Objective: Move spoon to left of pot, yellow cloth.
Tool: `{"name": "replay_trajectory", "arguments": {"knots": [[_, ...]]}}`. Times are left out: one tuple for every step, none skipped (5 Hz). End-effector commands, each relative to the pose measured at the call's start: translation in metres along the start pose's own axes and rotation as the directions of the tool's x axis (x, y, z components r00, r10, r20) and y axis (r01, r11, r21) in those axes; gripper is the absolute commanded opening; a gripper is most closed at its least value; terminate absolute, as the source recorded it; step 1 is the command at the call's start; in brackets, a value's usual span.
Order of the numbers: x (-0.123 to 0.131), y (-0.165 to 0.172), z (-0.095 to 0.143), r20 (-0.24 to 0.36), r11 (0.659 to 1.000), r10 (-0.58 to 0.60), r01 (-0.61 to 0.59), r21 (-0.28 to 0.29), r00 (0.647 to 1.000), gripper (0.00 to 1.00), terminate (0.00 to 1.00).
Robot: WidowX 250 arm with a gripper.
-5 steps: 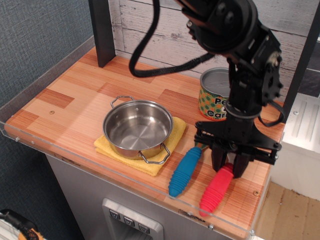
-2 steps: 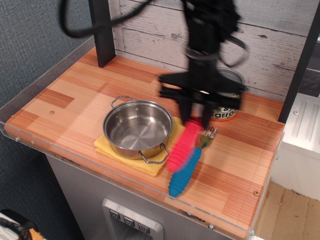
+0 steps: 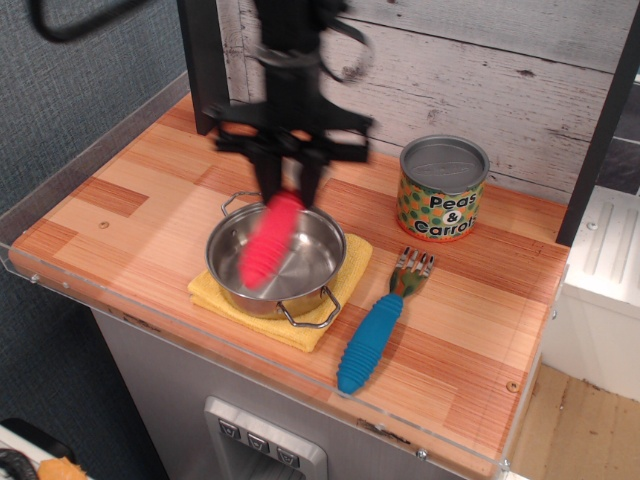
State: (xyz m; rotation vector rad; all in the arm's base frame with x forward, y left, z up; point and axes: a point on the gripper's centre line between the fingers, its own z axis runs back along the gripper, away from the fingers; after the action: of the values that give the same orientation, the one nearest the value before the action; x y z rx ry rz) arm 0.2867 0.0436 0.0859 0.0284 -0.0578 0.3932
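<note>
**Spoon held in the air above the pot**

Spoon (image 3: 268,243) hangs from the tool (image 3: 288,180), its thick red handle pointing down and toward the camera, blurred with motion. The tool's dark fingers are closed around the spoon's upper end, so the silver bowl is hidden between them. From this view the red handle shows in front of the open mouth of the pot (image 3: 277,257), above it and clear of the desk (image 3: 140,190); whether it touches the pot's rim or inside cannot be told.

The pot is a shiny steel one with two wire loop handles, one at the back left and one at the front right. It sits on the yellow cloth (image 3: 305,320), which shows past the pot's base at the front and right.

To the right of the cloth, just beside its edge, a fork with a blue ribbed handle (image 3: 375,332) lies flat on the desk, tines pointing away from the camera. Behind the fork, near the plank wall, stands the "Peas & Carrots" can (image 3: 442,188), upright and well apart from the pot. The strip of wood-patterned surface left of the pot and cloth is bare.
</note>
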Motion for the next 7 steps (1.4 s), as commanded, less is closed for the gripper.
{"name": "replay_trajectory", "arguments": {"knots": [[0.024,0.055,0.015,0.059,0.998,0.01,-0.013,0.059,0.998,0.0,0.0],[0.037,0.074,0.005,0.034,0.995,0.003,-0.006,0.101,0.999,0.0,0.0],[0.043,0.088,-0.009,0.037,0.993,-0.06,0.056,0.1,0.998,0.0,0.0],[0.045,0.096,-0.021,0.054,0.991,-0.109,0.104,0.089,0.993,0.0,0.0],[0.045,0.104,-0.029,0.078,0.99,-0.127,0.121,0.076,0.989,0.0,0.0],[0.044,0.107,-0.038,0.086,0.989,-0.132,0.126,0.075,0.988,0.0,0.0],[0.045,0.108,-0.047,0.087,0.99,-0.136,0.133,0.041,0.987,0.0,0.0]]}}
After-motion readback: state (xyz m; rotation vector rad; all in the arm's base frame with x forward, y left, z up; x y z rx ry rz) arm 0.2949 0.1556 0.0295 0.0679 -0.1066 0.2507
